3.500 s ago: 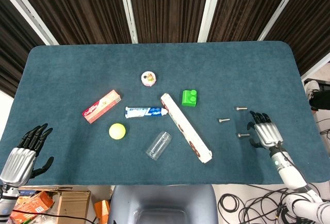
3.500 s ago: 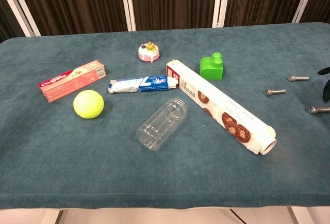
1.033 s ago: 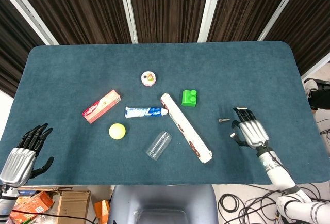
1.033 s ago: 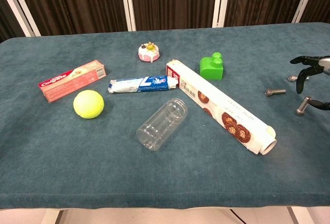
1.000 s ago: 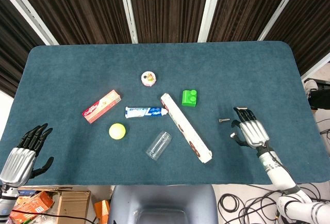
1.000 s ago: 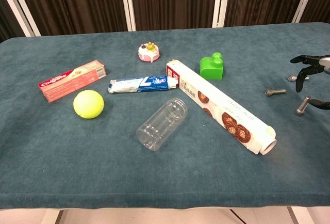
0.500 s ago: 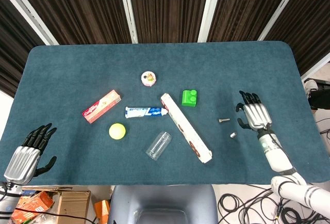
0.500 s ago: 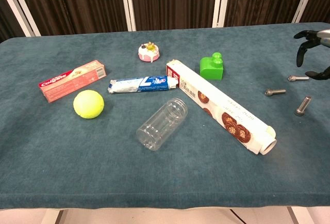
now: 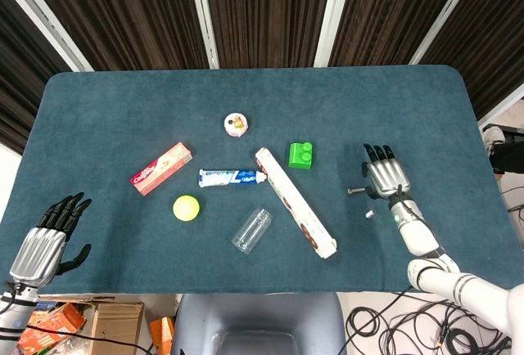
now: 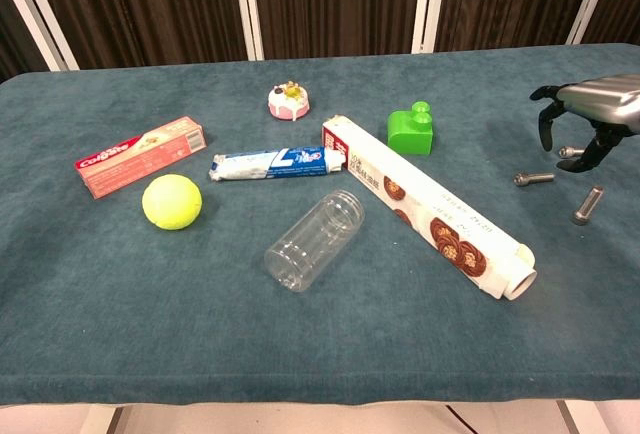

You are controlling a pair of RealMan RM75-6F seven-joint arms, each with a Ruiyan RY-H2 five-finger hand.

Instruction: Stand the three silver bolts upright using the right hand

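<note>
One silver bolt [image 10: 588, 204] stands upright near the table's right side; from the head view it is a small dot [image 9: 369, 213]. A second bolt [image 10: 533, 178] [image 9: 355, 190] lies flat to its left. The third bolt [image 10: 571, 152] lies further back, partly seen between the down-curved fingers of my right hand [image 10: 592, 106]. In the head view my right hand [image 9: 384, 177] covers that bolt. The hand hovers with its fingers apart and holds nothing. My left hand [image 9: 46, 246] is open over the table's front left corner.
A long patterned box [image 10: 428, 204], a clear jar [image 10: 314, 240] on its side, a green block [image 10: 411, 129], a toothpaste tube [image 10: 275, 163], a red box [image 10: 140, 155], a yellow ball [image 10: 172, 201] and a small pink cake [image 10: 288, 100] lie left of the bolts.
My right hand let go of the near bolt, which now stands upright, then rose and moved back and left over the far bolt. The left hand barely moved.
</note>
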